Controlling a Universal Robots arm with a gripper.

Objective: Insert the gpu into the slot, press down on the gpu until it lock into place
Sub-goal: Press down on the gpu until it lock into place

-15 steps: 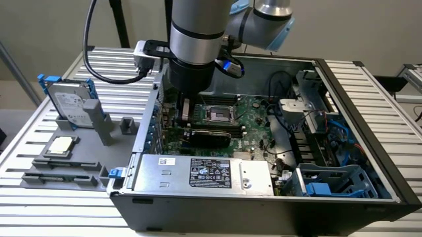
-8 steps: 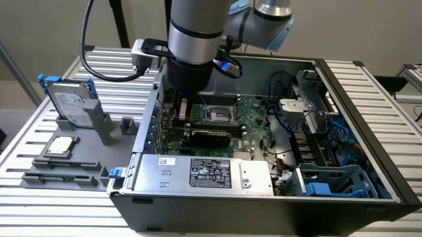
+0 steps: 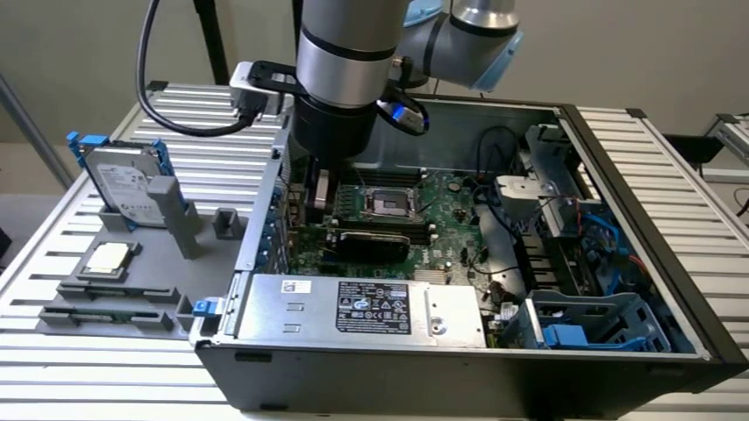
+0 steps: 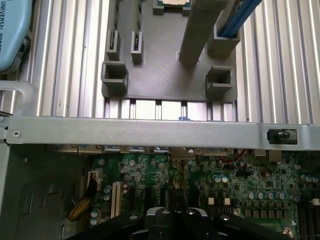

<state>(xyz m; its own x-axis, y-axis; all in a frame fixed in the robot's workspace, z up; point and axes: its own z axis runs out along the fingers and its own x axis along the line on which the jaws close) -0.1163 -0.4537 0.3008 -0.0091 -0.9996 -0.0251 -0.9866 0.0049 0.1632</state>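
Inside the open case (image 3: 468, 386), the gripper (image 4: 175, 220), closed, hovered just beyond the gpu (image 3: 368, 242), whose long axis ran left-right across the exterior view.

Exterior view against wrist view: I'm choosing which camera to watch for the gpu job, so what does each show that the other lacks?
Exterior view: the arm upright over the open case, the black gpu lying across the board beside the CPU socket, the labelled power supply and the hard drive. Wrist view: the gripper low over the board, and a white connector near the case wall. Shared: the green motherboard, the grey fixture and the slatted table.
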